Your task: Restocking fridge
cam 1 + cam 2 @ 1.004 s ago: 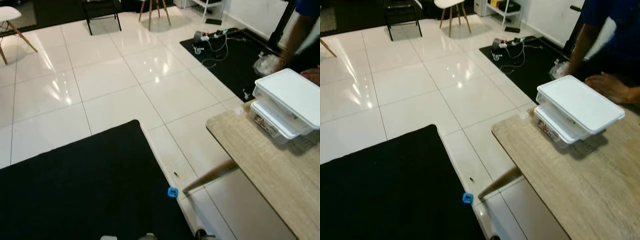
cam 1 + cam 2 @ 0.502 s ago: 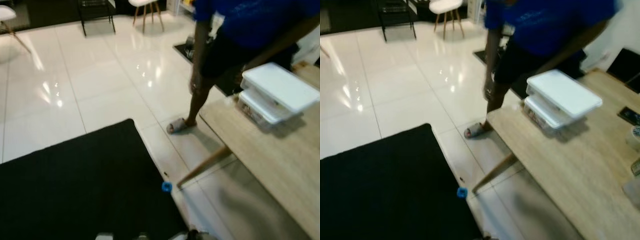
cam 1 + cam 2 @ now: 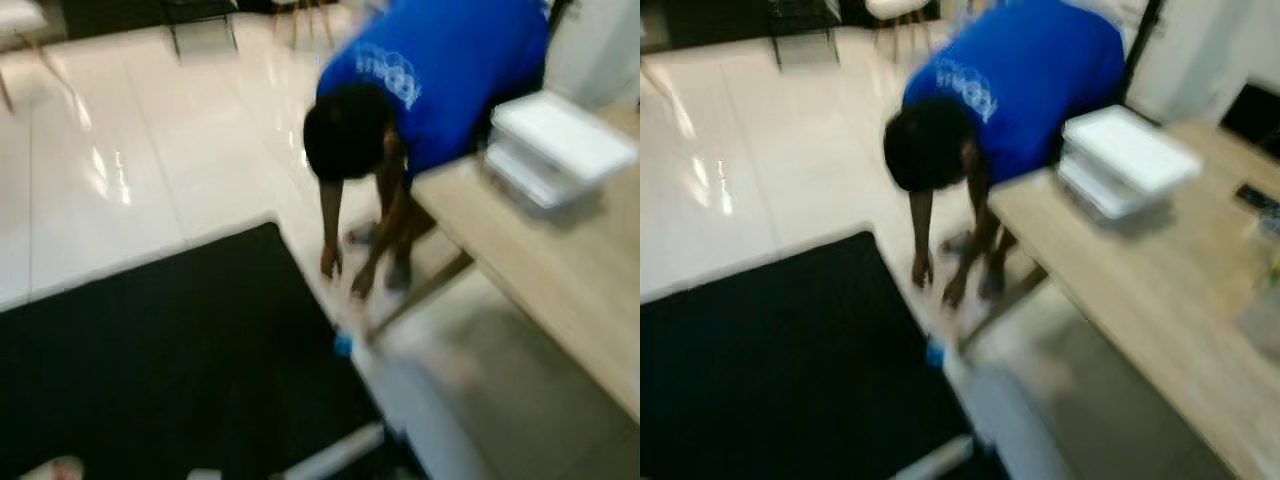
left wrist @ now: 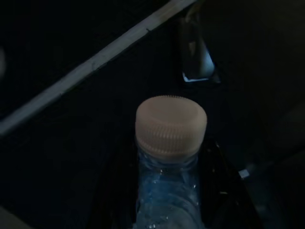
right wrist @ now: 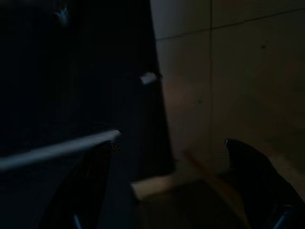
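In the dim left wrist view, a clear plastic water bottle [image 4: 167, 195] with a ribbed white cap [image 4: 170, 125] stands upright between two black fingers [image 4: 224, 191]. My left gripper [image 4: 170, 157] is shut on the bottle just below the cap. The right wrist view is also dark. There my right gripper [image 5: 167, 167] hangs open over the edge of a black mat and pale floor tiles, with nothing between its fingers.
The head views are blurred. A person in a blue shirt [image 3: 430, 90] bends over with both hands low, near a small blue object [image 3: 343, 345] at the edge of the black mat [image 3: 170, 360]. Two stacked white containers [image 3: 555, 145] sit on a wooden table [image 3: 560, 290] at the right.
The person came in from the right and bent down to the floor by the table leg. The head camera has shifted and the picture is blurred.
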You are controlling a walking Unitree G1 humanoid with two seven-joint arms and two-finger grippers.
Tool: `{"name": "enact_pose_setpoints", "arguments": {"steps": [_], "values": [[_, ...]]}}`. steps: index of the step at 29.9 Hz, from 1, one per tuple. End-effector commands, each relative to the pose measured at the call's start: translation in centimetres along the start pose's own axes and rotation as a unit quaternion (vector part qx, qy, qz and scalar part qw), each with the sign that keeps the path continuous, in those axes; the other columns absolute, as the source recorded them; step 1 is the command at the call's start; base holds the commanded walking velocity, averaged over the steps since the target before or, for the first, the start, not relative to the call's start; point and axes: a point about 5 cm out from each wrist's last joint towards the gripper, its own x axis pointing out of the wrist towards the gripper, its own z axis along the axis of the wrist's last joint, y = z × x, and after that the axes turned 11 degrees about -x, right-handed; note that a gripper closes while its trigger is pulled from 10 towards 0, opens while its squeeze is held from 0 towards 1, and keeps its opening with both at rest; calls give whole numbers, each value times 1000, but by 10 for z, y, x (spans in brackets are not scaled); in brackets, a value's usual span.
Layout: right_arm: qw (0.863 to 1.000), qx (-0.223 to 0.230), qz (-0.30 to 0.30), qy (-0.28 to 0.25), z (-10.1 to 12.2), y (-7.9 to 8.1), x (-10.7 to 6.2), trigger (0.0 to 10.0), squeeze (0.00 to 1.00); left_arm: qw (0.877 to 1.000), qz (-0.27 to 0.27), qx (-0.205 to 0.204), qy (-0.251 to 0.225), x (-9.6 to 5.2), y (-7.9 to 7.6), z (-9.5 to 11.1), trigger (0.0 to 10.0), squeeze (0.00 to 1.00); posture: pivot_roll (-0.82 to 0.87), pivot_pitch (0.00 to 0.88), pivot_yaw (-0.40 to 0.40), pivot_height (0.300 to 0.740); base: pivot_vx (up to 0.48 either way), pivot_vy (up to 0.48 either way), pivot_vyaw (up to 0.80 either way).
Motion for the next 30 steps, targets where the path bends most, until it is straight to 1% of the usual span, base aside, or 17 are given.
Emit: {"name": "enact_pose_setpoints", "arguments": {"steps": [1, 8, 16, 30], "values": [[1000, 1, 9, 21, -13, 5, -1, 10000, 0, 1000, -24, 0, -15, 3, -16, 5, 10000, 0, -50, 144, -34, 740, -292, 0, -756], [1000, -2, 14, 24, -14, 6, -1, 10000, 0, 1000, -23, -4, -16, 3, -15, 5, 10000, 0, -48, 147, -34, 740, -289, 0, -756], [999, -6, 20, 27, -15, 9, -1, 10000, 0, 999, -21, -12, -24, 3, -13, 8, 10000, 0, -46, 147, -36, 740, 0, 0, -761], [999, -12, 26, 36, -18, 10, -2, 10000, 0, 999, -26, -8, -26, 4, -17, 8, 10000, 0, -51, 147, -42, 740, 0, 0, -763]]}}
